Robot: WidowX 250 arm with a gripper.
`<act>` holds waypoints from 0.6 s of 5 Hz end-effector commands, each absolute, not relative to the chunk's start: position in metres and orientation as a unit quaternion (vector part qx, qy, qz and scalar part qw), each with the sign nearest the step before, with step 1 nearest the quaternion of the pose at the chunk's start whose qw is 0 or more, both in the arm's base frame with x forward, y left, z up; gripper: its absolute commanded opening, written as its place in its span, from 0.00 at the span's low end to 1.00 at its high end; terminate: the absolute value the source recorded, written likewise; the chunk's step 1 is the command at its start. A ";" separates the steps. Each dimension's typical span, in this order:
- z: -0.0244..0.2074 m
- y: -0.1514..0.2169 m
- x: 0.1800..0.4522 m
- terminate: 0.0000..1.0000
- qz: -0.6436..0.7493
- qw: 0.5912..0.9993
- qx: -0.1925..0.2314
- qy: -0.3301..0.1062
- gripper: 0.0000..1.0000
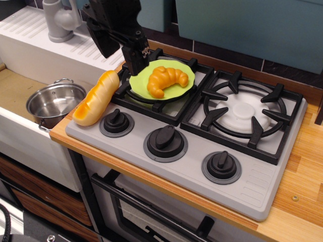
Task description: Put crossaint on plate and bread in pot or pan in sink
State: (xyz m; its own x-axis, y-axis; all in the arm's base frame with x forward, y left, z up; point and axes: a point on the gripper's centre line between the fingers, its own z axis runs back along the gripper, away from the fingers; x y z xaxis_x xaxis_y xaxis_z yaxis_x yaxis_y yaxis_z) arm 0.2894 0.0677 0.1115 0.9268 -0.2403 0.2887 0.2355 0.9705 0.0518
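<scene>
The crossaint (167, 80) lies on the light-green plate (142, 76), which sits on the left burner of the stove. The bread (96, 98) lies at the stove's left edge, tilted, its lower end over the counter edge. The steel pot (54, 102) stands empty in the sink (14, 89). My black gripper (121, 52) is open and empty. It hangs above the back left corner of the stove, over the plate's left rim and right of the bread's upper end, touching neither.
A grey faucet (59, 19) stands on the ribbed white drainboard (93, 46) behind the sink. The right burner grate (247, 111) is bare. Three black knobs (165, 138) line the stove front. A wooden counter (305, 166) runs along the right.
</scene>
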 end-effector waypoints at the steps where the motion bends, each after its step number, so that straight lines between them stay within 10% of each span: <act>1: 0.115 0.094 0.300 0.00 -0.094 0.975 0.023 -0.200 1.00; 3: 0.095 0.112 0.287 0.00 -0.031 0.975 0.057 -0.212 1.00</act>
